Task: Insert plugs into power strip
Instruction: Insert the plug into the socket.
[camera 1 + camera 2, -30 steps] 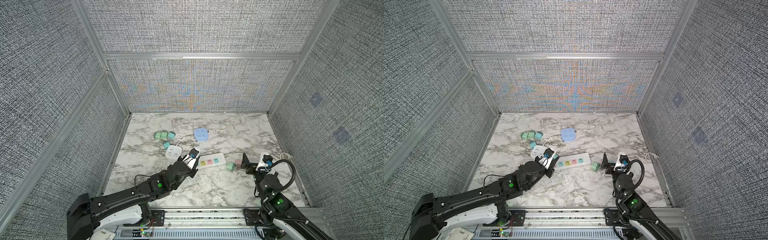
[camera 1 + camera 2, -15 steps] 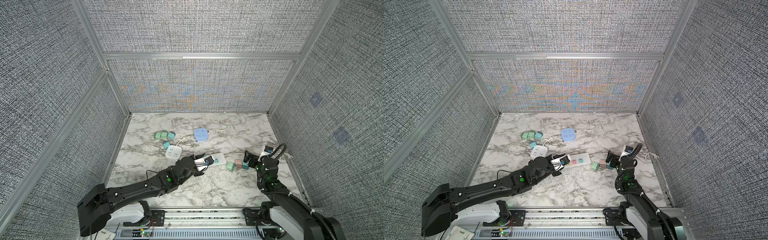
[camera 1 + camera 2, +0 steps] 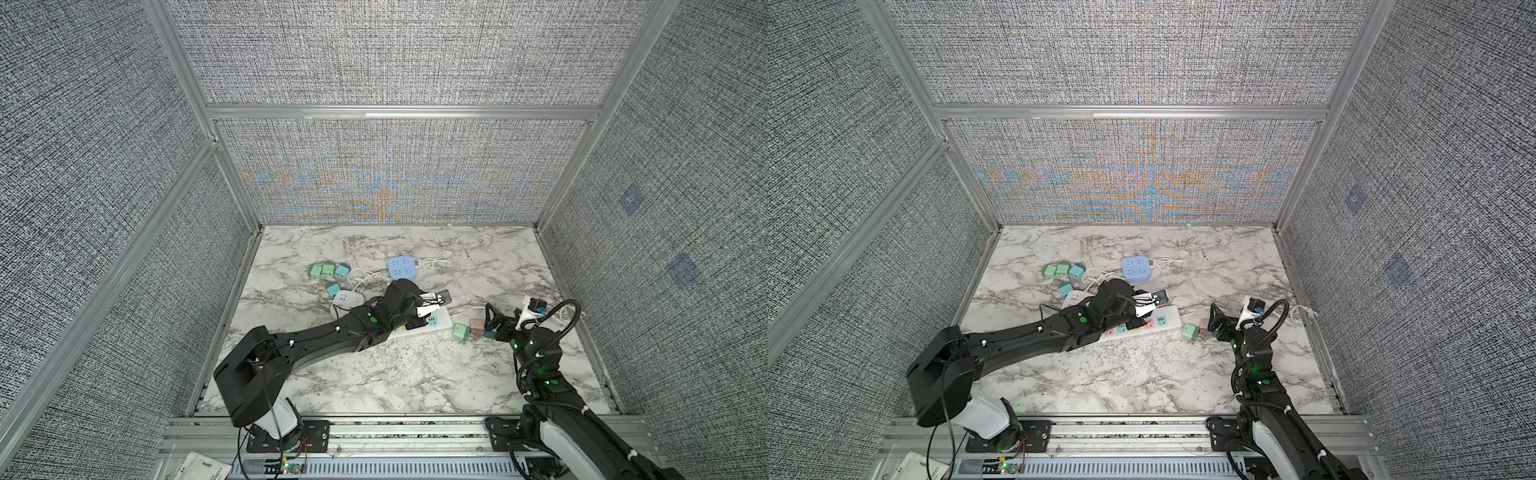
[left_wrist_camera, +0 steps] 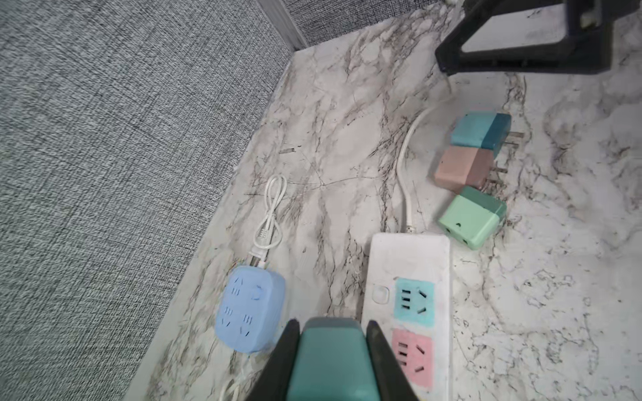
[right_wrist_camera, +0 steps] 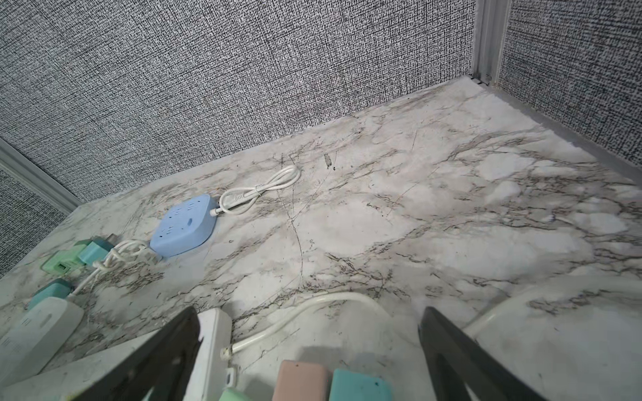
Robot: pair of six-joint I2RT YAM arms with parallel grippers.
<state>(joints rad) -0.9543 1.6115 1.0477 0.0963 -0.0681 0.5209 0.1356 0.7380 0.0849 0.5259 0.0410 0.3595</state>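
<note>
The power strip [image 4: 410,264] is a long white bar with coloured sockets, also seen in both top views [image 3: 434,329] [image 3: 1158,323]. My left gripper [image 4: 331,347] is shut on a dark teal plug [image 4: 330,364], which hangs beside the strip's pink socket [image 4: 413,354]. In both top views that gripper [image 3: 419,321] [image 3: 1140,321] sits over the strip's middle. Off the strip's corded end lie three plugs: green [image 3: 461,332], pink [image 3: 476,326] and teal [image 3: 490,333]. My right gripper [image 5: 309,314] is open, straddling the pink plug [image 5: 302,380] and the teal plug [image 5: 361,385].
A blue square socket block [image 3: 402,269] with a coiled white cord lies at the back. A square white socket block [image 3: 347,300] and several more plugs [image 3: 328,271] lie at the back left. The strip's white cord [image 5: 312,305] runs between my right fingers. Walls close three sides.
My left arm has swung right, carrying the teal plug from the strip's left end to over its middle. My right gripper has tipped forward and down over the pink and teal plugs.
</note>
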